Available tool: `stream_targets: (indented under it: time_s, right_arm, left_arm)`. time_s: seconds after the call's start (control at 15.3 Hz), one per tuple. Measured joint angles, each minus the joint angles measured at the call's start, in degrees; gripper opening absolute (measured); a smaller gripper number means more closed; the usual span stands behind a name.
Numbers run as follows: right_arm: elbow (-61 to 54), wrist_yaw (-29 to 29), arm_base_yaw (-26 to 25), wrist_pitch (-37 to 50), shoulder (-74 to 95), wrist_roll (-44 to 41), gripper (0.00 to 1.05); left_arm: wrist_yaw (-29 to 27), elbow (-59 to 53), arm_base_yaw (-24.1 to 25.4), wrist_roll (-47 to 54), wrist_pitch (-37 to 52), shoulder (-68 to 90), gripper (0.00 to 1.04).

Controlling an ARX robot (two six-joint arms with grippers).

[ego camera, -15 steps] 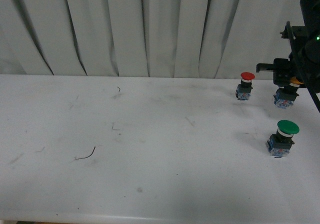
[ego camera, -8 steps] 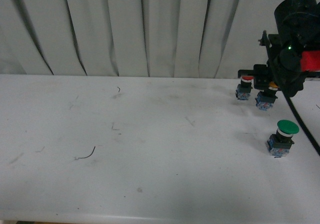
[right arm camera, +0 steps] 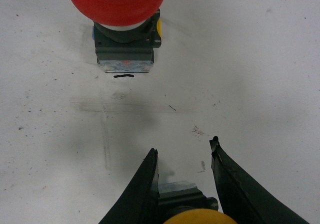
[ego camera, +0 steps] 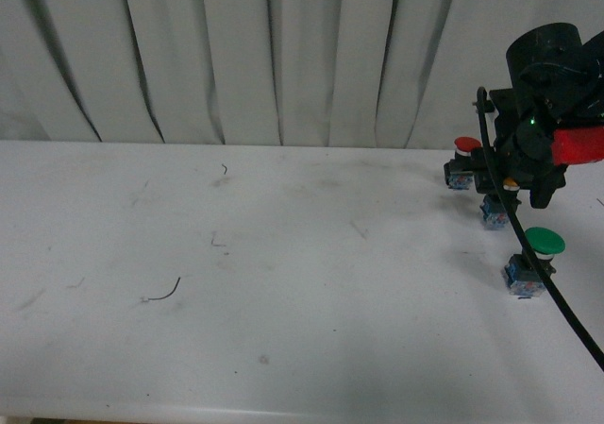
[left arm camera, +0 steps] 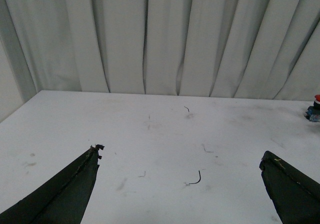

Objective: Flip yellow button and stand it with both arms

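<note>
In the front view my right gripper [ego camera: 500, 197] hangs at the far right of the white table [ego camera: 283, 282], shut on the yellow button [ego camera: 494, 212]. The button's blue-and-clear base points down, close to the table. In the right wrist view the black fingers [right arm camera: 145, 184] clamp the dark collar of the yellow button [right arm camera: 197, 217], with its orange cap nearest the camera and its clear block toward the table. My left gripper [left arm camera: 180, 153] is open over bare table, with nothing between its fingers. It does not show in the front view.
A red-capped button [ego camera: 463, 164] stands upright just behind the held one and fills the top of the right wrist view [right arm camera: 122, 19]. A green-capped button [ego camera: 533, 259] stands nearer the front right. A thin dark wire scrap [ego camera: 165, 292] lies left of centre. Grey curtains hang behind.
My right arm has swung left and lowered, carrying the yellow button from beside the red-capped button to a spot between the red and green ones. The other buttons have not moved.
</note>
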Motion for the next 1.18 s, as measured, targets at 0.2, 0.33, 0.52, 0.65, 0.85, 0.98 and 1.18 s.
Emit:
stream_targets:
  time_s: [0.2, 0.33, 0.52, 0.65, 0.85, 0.98, 1.18]
  right_arm:
    - [-0.83, 0.35, -0.11, 0.90, 0.24, 0.26, 0.32]
    - [-1.66, 0.85, -0.09, 2.51, 0.24, 0.26, 0.32]
    - [-2.16, 0.83, -0.07, 3.02, 0.24, 0.31, 0.32]
    - [-2.25, 0.90, -0.07, 3.28, 0.24, 0.26, 0.36]
    - [-2.36, 0.94, -0.02, 3.82, 0.24, 0.26, 0.64]
    - [-2.36, 0.92, -0.02, 3.85, 0.24, 0.26, 0.84]
    - [-2.45, 0.81, 0.00, 4.24, 0.22, 0.22, 0.98]
  left_arm:
    - [0.02, 0.00, 0.00, 0.00, -0.02, 0.00, 0.98]
    - [0.02, 0.00, 0.00, 0.00, -0.02, 0.00, 0.98]
    - [0.02, 0.00, 0.00, 0.00, -0.02, 0.00, 0.98]
    - [0.02, 0.00, 0.00, 0.00, -0.02, 0.00, 0.98]
    - [0.02, 0.00, 0.00, -0.02, -0.02, 0.00, 0.98]
    - [0.02, 0.00, 0.00, 0.00, -0.02, 0.00, 0.98]
    - [0.02, 0.00, 0.00, -0.02, -0.02, 0.00, 0.98]
